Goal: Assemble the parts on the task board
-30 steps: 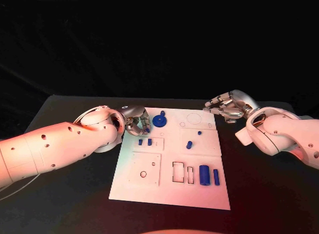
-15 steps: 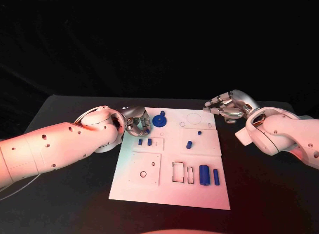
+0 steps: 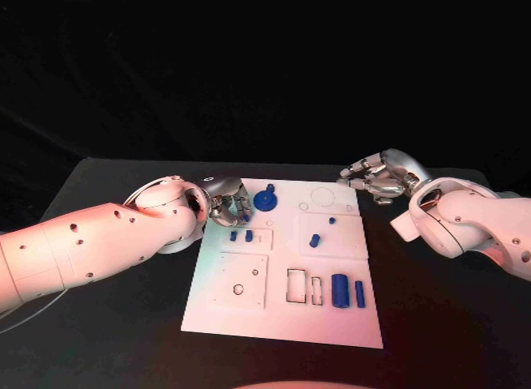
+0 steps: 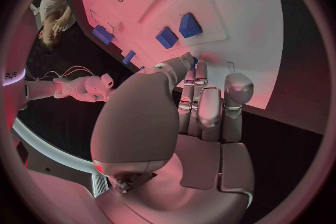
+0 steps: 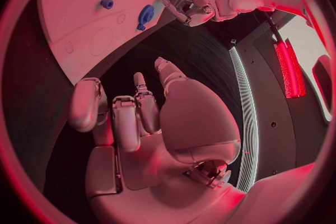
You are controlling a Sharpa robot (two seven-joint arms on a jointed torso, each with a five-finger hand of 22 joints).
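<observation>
Board (image 3: 283, 320) sits mid-table, white plate w/ blue parts on it. Left hand (image 3: 228, 203) is at the board's far-left edge, fingers curled, tips right beside the round blue knob-like part (image 3: 265, 198). From head view we can't tell if it's actually pinching anything; left wrist view shows fingers (image 4: 199, 106) close together over the board edge, a small blue part held between thumb and fingertips. Right hand (image 3: 378, 180) hovers off the far-right corner, fingers curled in, empty. Our read: step in hand = holding the small blue part to place it. To do it well we keep the part upright, push straight down, avoid nudging the two small blue blocks (image 3: 241, 236) just nearer the robot.
</observation>
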